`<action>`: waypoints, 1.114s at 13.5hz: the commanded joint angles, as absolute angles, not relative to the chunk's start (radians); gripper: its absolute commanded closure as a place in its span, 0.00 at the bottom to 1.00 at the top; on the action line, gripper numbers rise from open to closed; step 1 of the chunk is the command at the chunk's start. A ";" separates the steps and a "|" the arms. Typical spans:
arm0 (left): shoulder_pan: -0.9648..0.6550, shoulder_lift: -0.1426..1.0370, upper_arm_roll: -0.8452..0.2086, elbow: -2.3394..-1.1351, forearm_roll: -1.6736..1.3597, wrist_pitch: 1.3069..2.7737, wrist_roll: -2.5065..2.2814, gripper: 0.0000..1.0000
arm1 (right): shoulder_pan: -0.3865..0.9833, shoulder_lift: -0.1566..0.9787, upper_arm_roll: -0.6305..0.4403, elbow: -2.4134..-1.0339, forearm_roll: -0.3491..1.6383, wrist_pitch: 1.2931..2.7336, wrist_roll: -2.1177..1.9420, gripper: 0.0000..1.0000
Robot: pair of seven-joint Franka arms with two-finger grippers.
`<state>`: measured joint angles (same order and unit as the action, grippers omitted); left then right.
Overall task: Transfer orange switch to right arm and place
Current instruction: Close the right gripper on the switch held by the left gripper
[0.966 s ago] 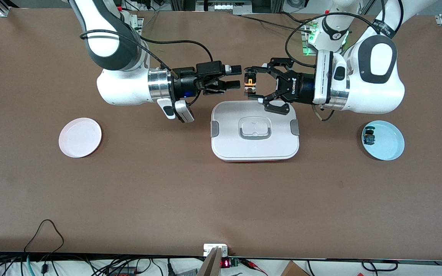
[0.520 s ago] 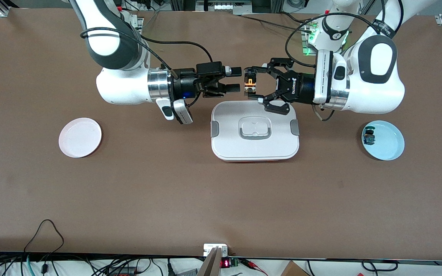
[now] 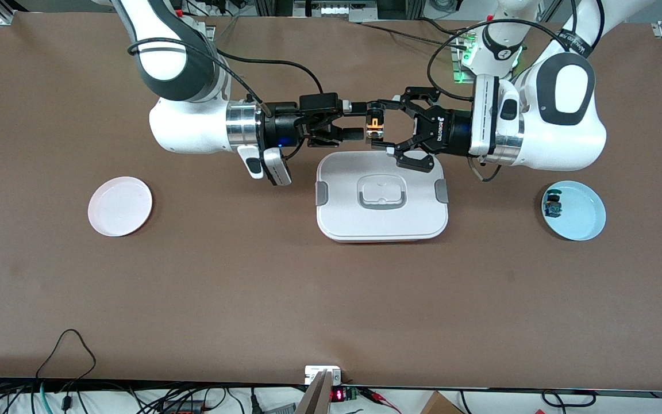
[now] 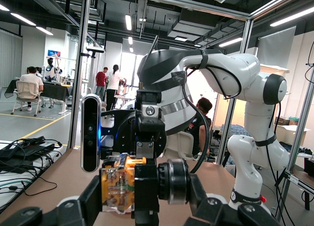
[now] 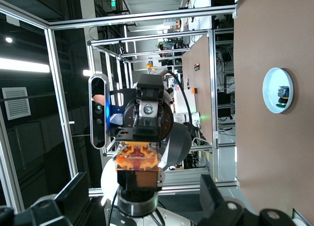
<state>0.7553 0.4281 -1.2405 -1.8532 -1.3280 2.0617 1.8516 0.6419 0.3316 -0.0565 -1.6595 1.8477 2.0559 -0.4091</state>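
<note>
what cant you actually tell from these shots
- Front view: whether the open right gripper touches the orange switch in the left gripper; too small.
- Front view: details of the small part in the blue dish; too small.

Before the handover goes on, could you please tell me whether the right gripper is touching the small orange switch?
Cannot tell. In the front view the open right gripper flanks the orange switch held by the left gripper, but no gap or contact shows plainly.

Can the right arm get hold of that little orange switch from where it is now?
Probably yes. The right pincer is open, level with the orange switch and just short of it; nothing lies between. The left pincer holds it up over the white box.
</note>
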 commanded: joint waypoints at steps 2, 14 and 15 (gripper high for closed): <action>0.775 0.416 -1.256 -1.867 -1.373 2.060 1.884 0.98 | 0.653 0.348 -0.048 -1.626 1.876 2.092 -0.428 0.01; 0.775 0.417 -1.255 -1.867 -1.374 2.060 1.884 0.97 | 0.670 0.367 -0.046 -1.617 1.884 2.086 -0.465 0.29; 0.775 0.417 -1.255 -1.865 -1.374 2.060 1.884 0.97 | 0.669 0.367 -0.046 -1.617 1.888 2.082 -0.486 0.48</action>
